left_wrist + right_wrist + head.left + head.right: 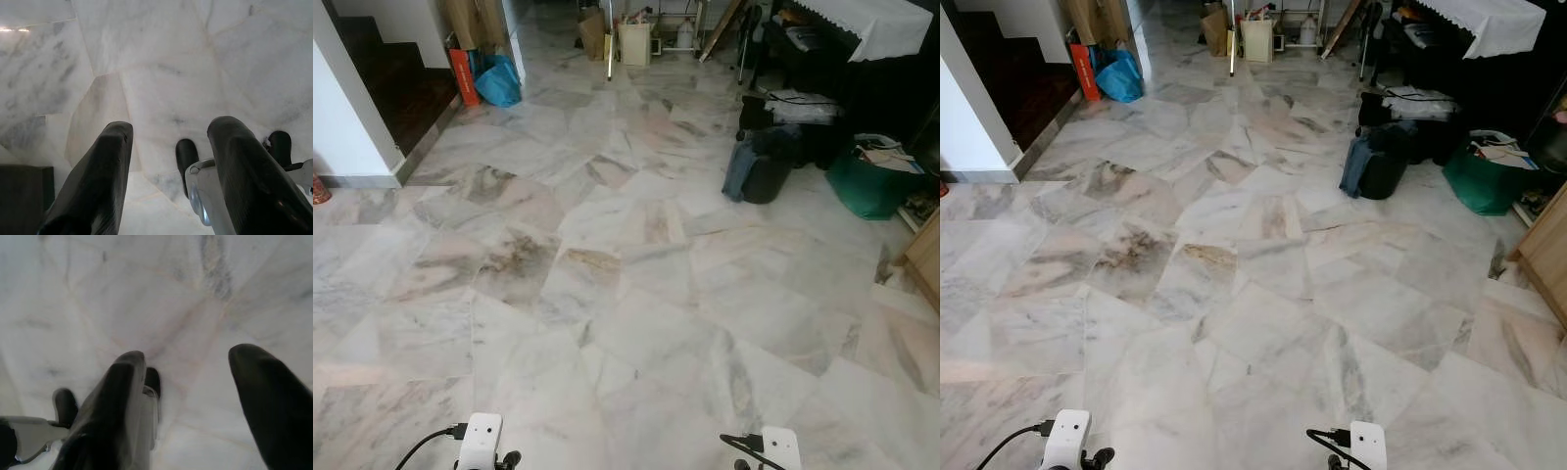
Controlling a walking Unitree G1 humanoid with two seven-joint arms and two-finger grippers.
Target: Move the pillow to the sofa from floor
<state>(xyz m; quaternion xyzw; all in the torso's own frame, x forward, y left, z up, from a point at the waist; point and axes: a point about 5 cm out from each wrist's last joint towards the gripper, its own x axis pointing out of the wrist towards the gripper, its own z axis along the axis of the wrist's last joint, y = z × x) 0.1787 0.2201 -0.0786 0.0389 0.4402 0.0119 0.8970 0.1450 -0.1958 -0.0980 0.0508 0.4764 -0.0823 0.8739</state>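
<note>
Underfoot, a marble floor (607,294) runs to a dark stairway (396,83). Well right of the stairs sit a green bin (871,181) and dark bag (762,162); a blue bag (497,80) lies beside the stairs. Both grippers, left (168,134) and right (188,362), hang low, jaws apart and empty. I cannot tell where the pillow is.

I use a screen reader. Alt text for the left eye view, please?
Marble floor stretches ahead; the left gripper and right gripper hang open above it. A blue bag sits far left, a dark bag and green bin right.
</note>
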